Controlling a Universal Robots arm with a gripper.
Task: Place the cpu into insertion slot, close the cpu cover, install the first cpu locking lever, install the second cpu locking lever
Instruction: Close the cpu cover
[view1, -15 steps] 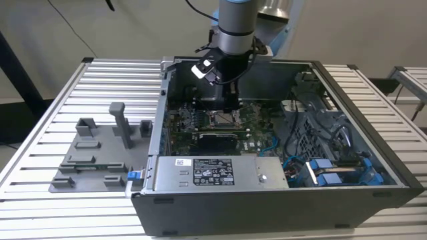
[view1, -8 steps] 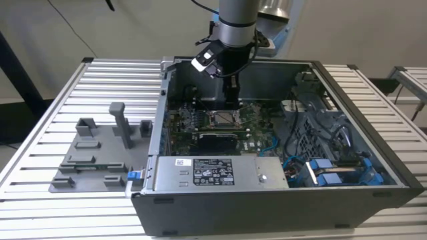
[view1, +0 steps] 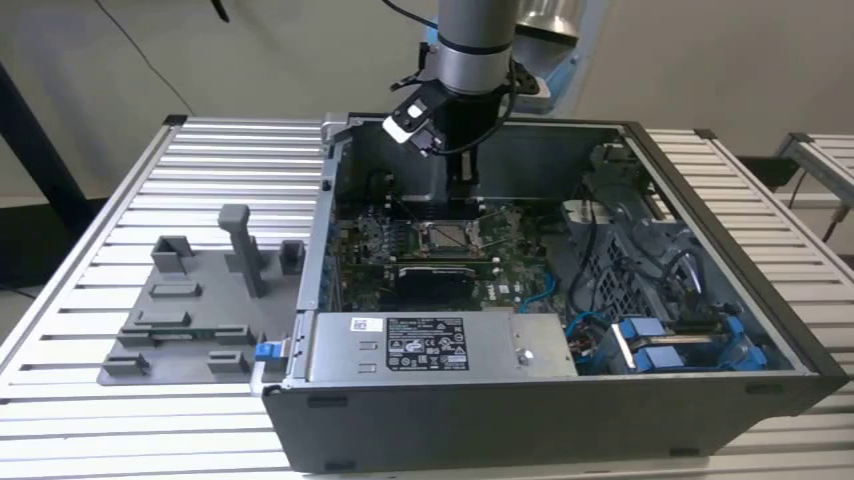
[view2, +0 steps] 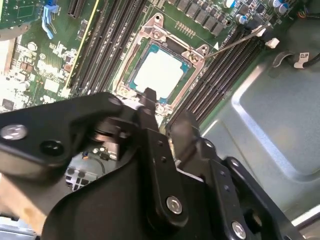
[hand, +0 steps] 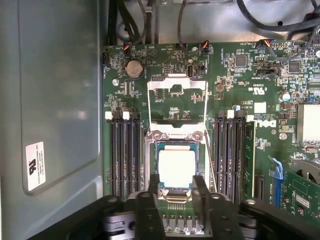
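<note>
The cpu (hand: 176, 167), a pale silver square, lies flat in the insertion slot (hand: 151, 150) on the green motherboard (hand: 240, 85); it appears again in the second wrist view (view2: 159, 71). The cpu cover (hand: 176, 102) is swung open, a silver frame lying back beyond the slot. My gripper (hand: 175, 182) hangs just above the slot's near edge, open, its black fingers (hand: 150, 187) apart with nothing held between them. In the exterior view the gripper (view1: 461, 185) reaches down into the case behind the slot (view1: 447, 238). A thin locking lever (view2: 235, 40) stands free beside the slot.
Black memory slots (hand: 126, 150) flank the socket on both sides. The case's grey side wall (hand: 55, 100) runs close by. Cables (view1: 627, 270) and blue-tabbed drive bays fill the exterior view's right part of the case. A grey fixture plate (view1: 200, 320) sits outside on the slatted table.
</note>
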